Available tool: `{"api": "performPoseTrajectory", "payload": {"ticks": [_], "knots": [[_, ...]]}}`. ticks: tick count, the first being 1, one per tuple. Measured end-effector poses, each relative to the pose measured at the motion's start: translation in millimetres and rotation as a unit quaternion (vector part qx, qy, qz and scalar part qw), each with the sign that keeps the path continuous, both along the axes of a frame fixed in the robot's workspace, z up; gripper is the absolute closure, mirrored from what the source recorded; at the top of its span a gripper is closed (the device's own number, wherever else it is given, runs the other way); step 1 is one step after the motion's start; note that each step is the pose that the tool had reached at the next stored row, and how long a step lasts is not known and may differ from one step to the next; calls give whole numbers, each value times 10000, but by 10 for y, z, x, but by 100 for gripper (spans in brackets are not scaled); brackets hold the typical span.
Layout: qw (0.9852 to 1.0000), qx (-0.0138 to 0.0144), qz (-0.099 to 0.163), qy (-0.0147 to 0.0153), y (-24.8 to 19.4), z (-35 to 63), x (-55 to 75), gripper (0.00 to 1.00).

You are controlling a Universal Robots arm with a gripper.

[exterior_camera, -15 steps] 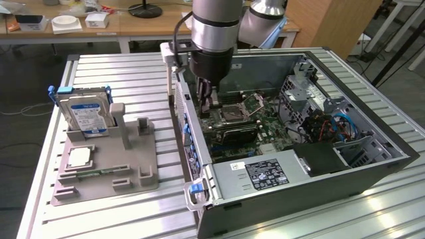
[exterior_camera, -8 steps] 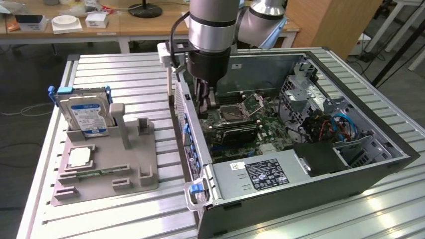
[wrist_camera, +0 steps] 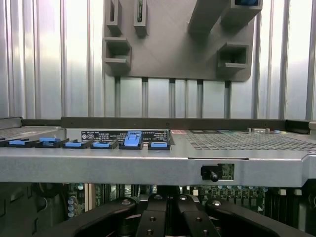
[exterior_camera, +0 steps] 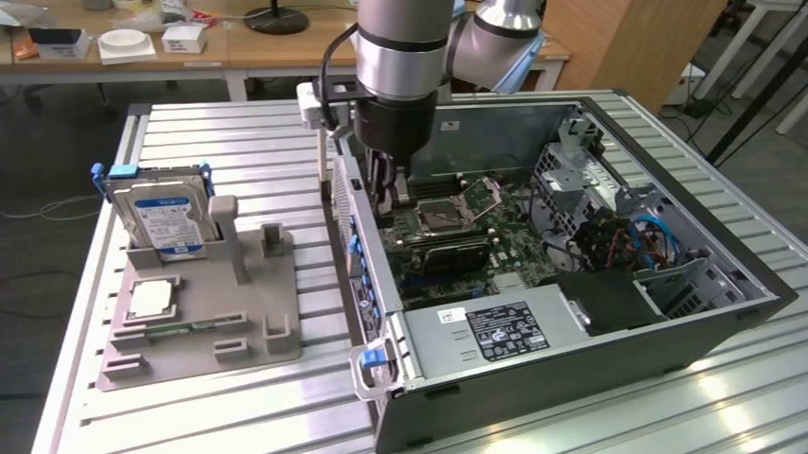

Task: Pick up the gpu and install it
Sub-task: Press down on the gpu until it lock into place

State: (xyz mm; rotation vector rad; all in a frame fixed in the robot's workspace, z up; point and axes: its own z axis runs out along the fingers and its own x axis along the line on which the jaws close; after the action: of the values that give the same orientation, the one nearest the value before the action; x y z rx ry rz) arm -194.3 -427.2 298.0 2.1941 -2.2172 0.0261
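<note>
Reaching down inside the open computer case point(exterior_camera: 707, 331) over its motherboard point(exterior_camera: 442, 236), gripper point(exterior_camera: 389, 194) fingers closed together, holding nothing.

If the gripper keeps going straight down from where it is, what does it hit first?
Most likely the motherboard inside the open PC case. The gripper, shut, points down just inside the case's rear wall, near the CPU socket. Depth is unclear, but no card sits between its fingers.

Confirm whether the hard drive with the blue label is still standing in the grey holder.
Yes: the hard drive stands upright in the grey holder beside the computer case.
</note>
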Motion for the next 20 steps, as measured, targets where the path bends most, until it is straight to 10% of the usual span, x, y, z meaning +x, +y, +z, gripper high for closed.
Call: {"api": "performPoseTrajectory", "payload": {"ticks": [5,20], "knots": [[10000,-6,1,0,-1,0,-13,89],[9999,-153,1,0,-4,0,-14,89]]}}
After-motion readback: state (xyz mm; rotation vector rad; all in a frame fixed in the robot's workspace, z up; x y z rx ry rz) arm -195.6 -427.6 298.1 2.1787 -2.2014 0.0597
